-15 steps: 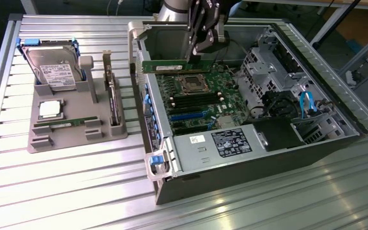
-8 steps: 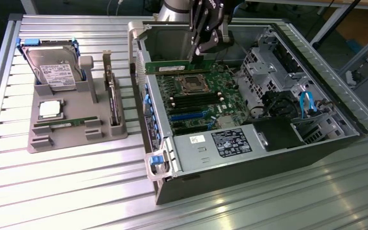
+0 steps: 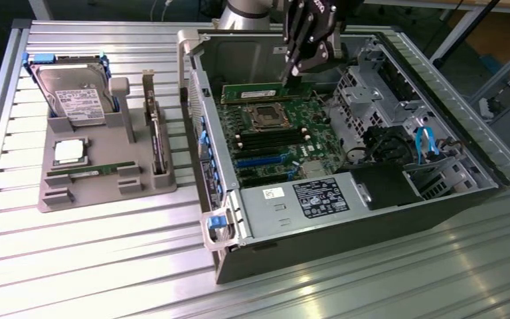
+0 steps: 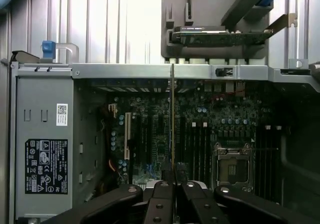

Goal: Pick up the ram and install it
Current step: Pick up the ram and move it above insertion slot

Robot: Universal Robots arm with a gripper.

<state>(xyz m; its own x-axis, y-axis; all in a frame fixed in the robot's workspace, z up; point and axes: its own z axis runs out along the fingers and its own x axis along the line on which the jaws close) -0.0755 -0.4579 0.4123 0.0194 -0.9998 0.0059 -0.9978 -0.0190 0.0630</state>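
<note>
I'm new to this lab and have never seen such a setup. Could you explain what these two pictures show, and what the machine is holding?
This is a single robot arm working over an open computer case that stands on a ribbed metal table. One picture comes from a camera off the arm, looking down on the whole scene. The other comes from a camera on the arm's wrist, looking past the end effector into the case at the motherboard.

The end effector is shut on the ram, a thin green stick held above the motherboard. The wrist view sees it edge-on, as a thin line.

At the exterior view's left, a grey tray holds a hard drive, a processor chip, an upright expansion card and another green stick.
</note>
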